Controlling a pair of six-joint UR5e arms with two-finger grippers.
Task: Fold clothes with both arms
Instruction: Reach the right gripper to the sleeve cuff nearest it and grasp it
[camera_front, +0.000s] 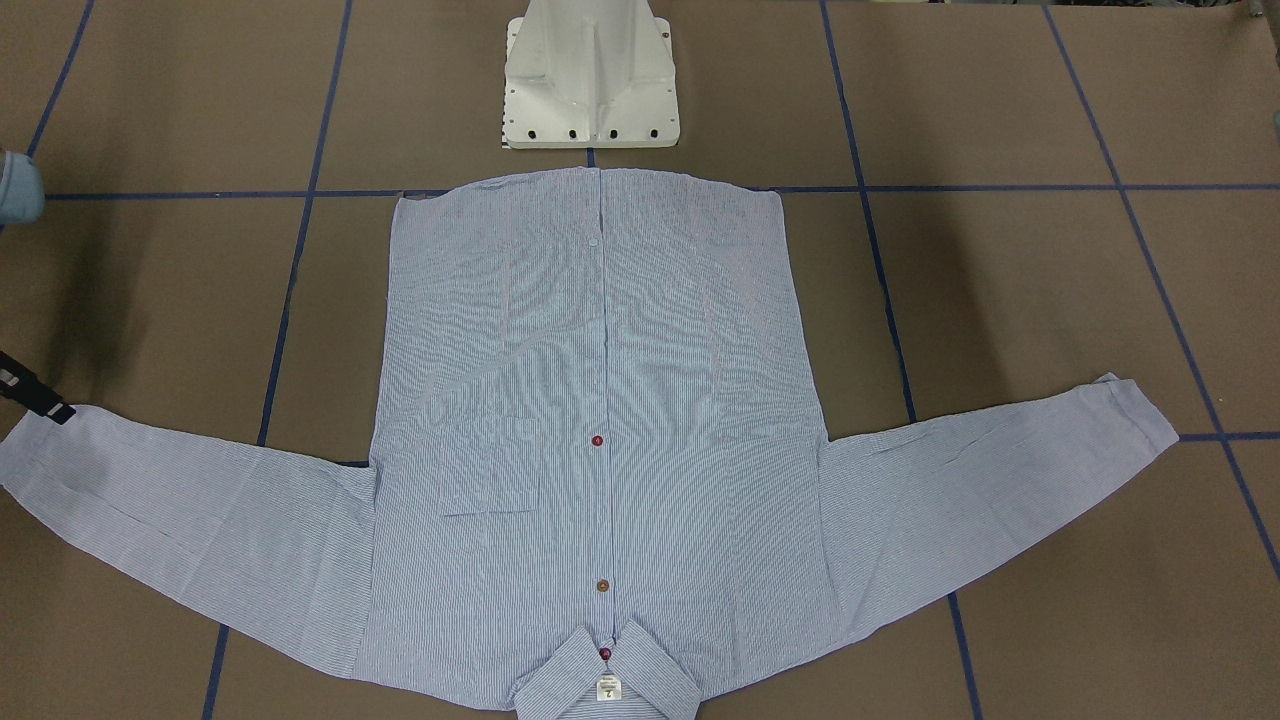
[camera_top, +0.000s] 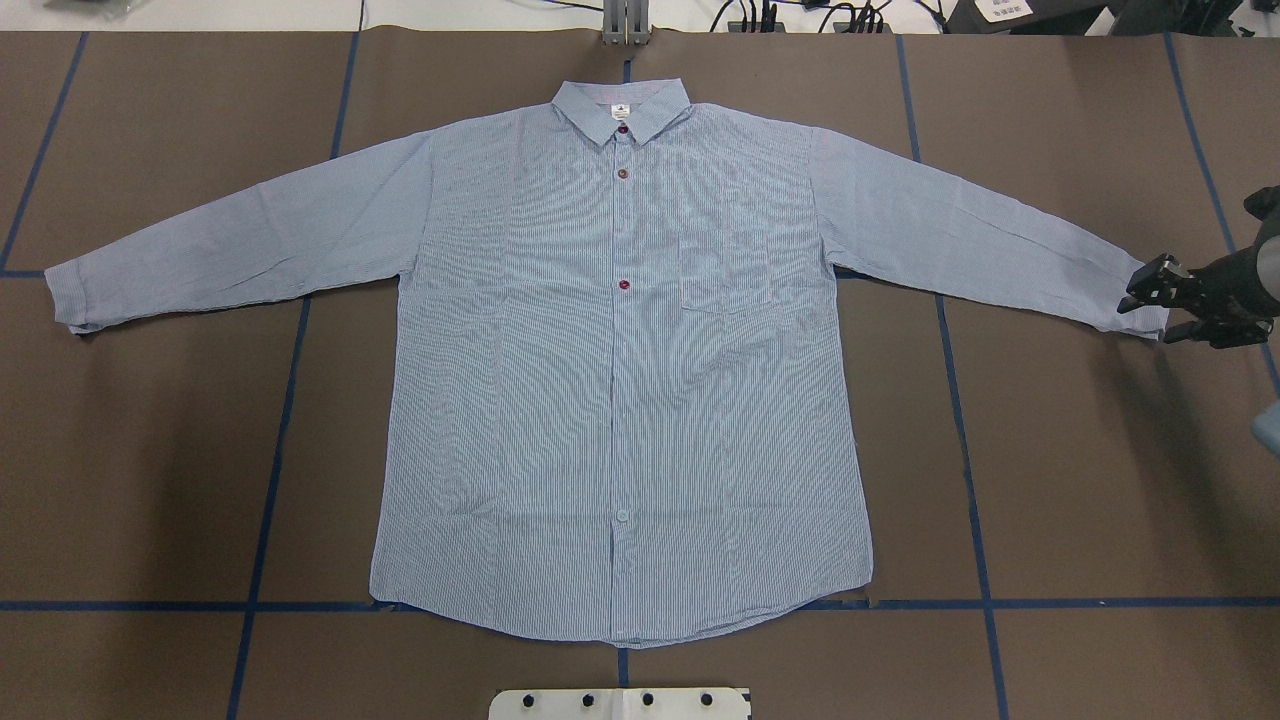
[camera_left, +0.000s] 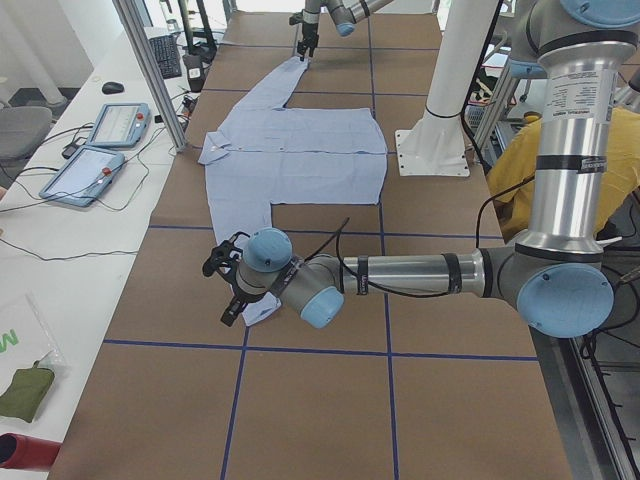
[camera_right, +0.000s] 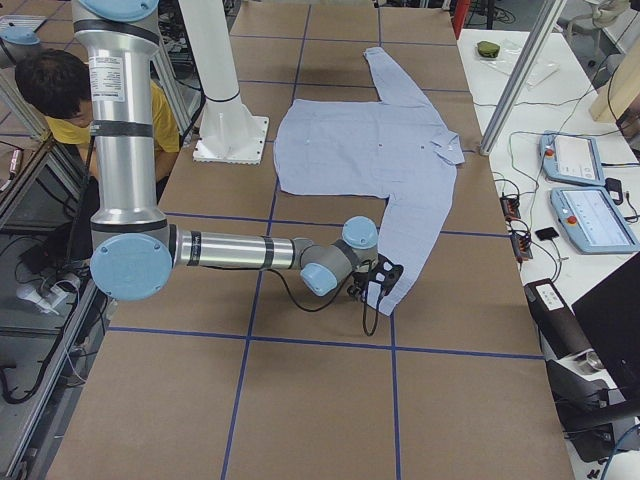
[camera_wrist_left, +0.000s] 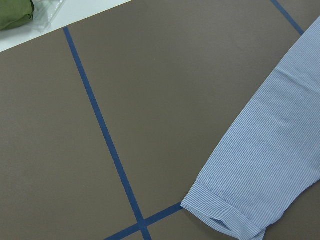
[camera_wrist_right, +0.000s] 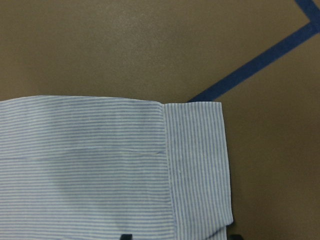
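The light blue-and-white striped shirt (camera_top: 620, 350) lies flat and buttoned, front up, with the collar away from the robot and both sleeves spread out. My right gripper (camera_top: 1150, 305) is low at the end of the sleeve on the overhead view's right. It is open, and its dark fingertips (camera_wrist_right: 126, 236) stand apart on either side of the cuff (camera_wrist_right: 197, 165). My left gripper (camera_left: 225, 290) shows only in the exterior left view, just beyond the other cuff (camera_wrist_left: 225, 215). It is open.
The white pedestal base (camera_front: 590, 80) stands just behind the shirt's hem. Blue tape lines (camera_top: 280, 420) cross the brown table cover. A side table with teach pendants (camera_left: 100, 150) and an aluminium post (camera_left: 150, 70) runs along the collar side. A person in yellow (camera_right: 50, 90) sits behind the robot.
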